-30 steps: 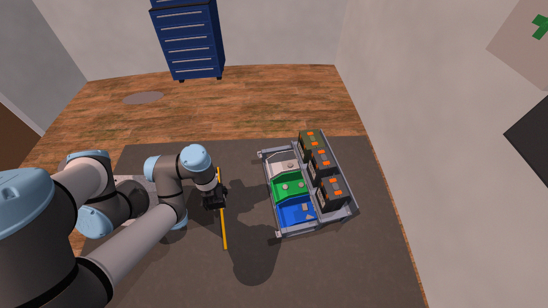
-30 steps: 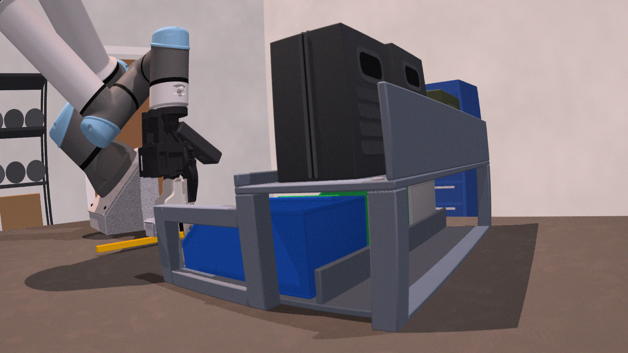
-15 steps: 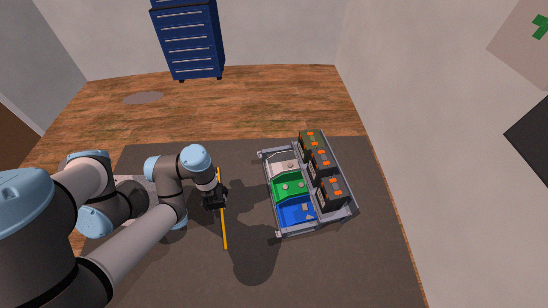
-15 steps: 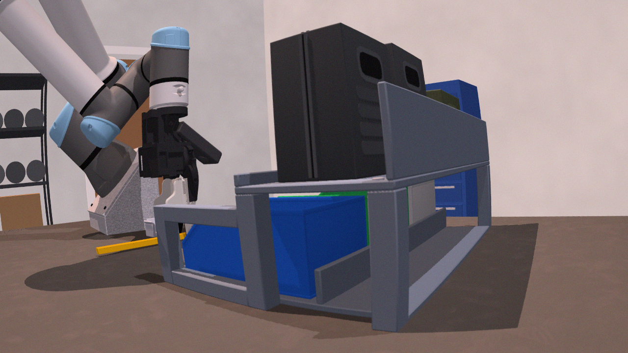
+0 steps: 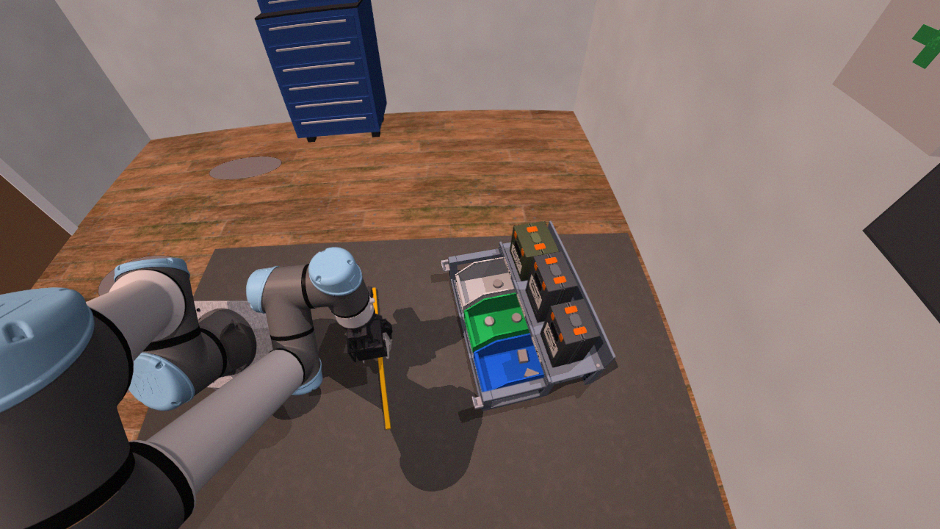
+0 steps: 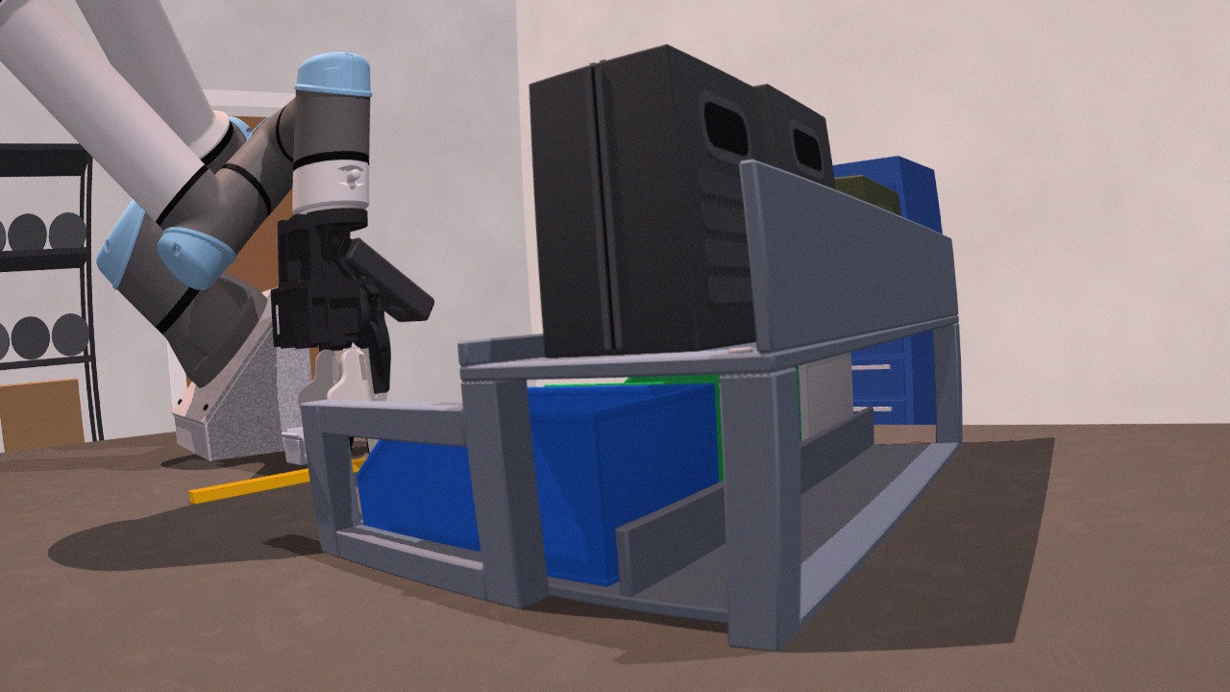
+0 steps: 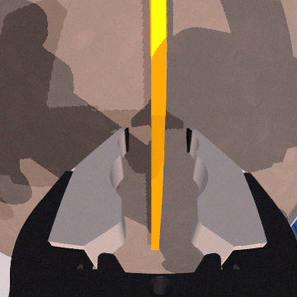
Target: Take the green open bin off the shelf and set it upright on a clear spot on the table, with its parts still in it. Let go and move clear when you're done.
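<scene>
- Matte dark desk (image 5: 526, 460) (image 6: 344, 628) under the shelf; a blue metal drawer cabinet (image 5: 328, 85) (image 6: 924, 258) stands beyond the shelf on wood-grain flooring.
- Grey two-level shelf (image 5: 512, 396) (image 6: 761, 516): the green plastic open bin (image 5: 502, 332) sits in its lower level, holding two round parts.
- Black end effector (image 5: 386, 355) (image 6: 356, 395) (image 7: 157, 129), well apart from the shelf, has its pale fingers parted, gripping nothing.

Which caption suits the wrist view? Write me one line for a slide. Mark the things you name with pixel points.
The open pincer (image 7: 157, 129) above a yellow bar (image 7: 158, 144), one finger to either side.
</scene>
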